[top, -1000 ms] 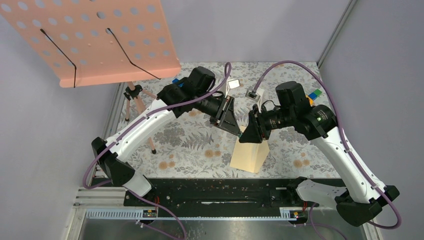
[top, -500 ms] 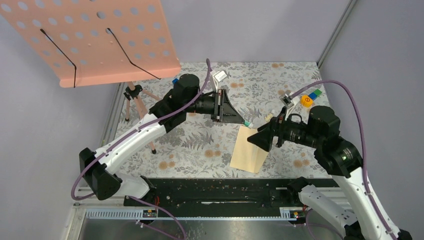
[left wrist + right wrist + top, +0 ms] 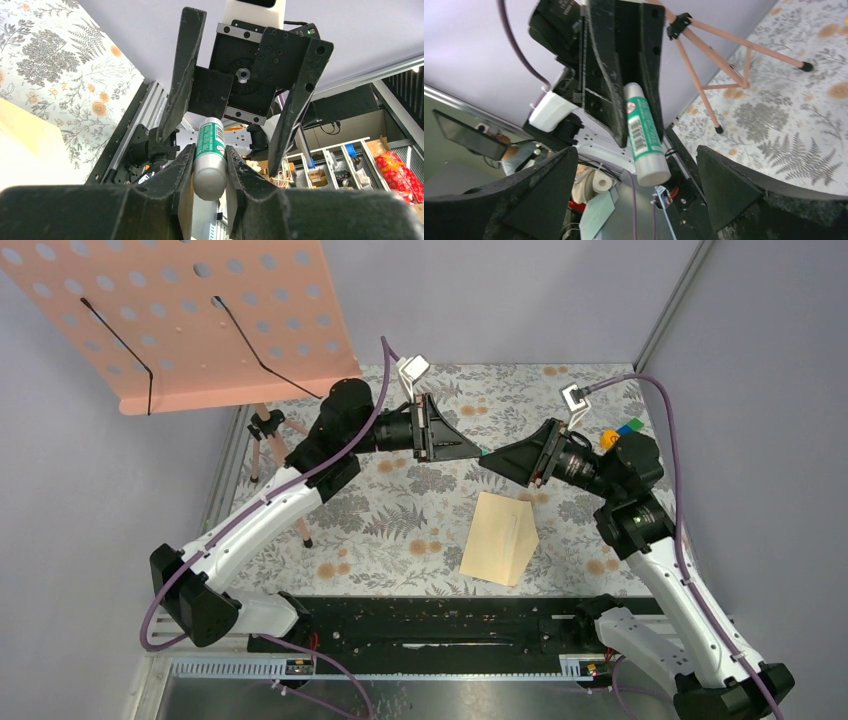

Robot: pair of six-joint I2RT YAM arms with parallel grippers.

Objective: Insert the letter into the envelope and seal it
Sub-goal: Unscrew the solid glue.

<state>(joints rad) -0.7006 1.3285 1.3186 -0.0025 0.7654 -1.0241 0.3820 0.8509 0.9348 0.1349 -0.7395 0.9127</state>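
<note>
The left end effector (image 3: pixel 209 153) is clamped on a glue stick (image 3: pixel 644 140), a white and green tube pinched along its length between the two fingers. The stick's free end points at the right end effector (image 3: pixel 636 150), whose fingers stand wide apart. In the right wrist view they sit to either side of that end with clear gaps, touching nothing. In the top view the two end effectors meet tip to tip in the upper middle of the frame, raised off the worktop (image 3: pixel 400 530), which is covered in a floral print.

The envelope (image 3: pixel 497 545) lies flat on the worktop in the lower middle of that view. It is below the meeting point and well apart from both end effectors, and neither touches it. It is pale tan with a crease across its upper right. The letter cannot be told apart from it.

A peach pegboard (image 3: pixel 200 310) on a tripod (image 3: pixel 270 440) fills the upper left. Small coloured blocks (image 3: pixel 622 432) sit at the right, behind the right arm.
</note>
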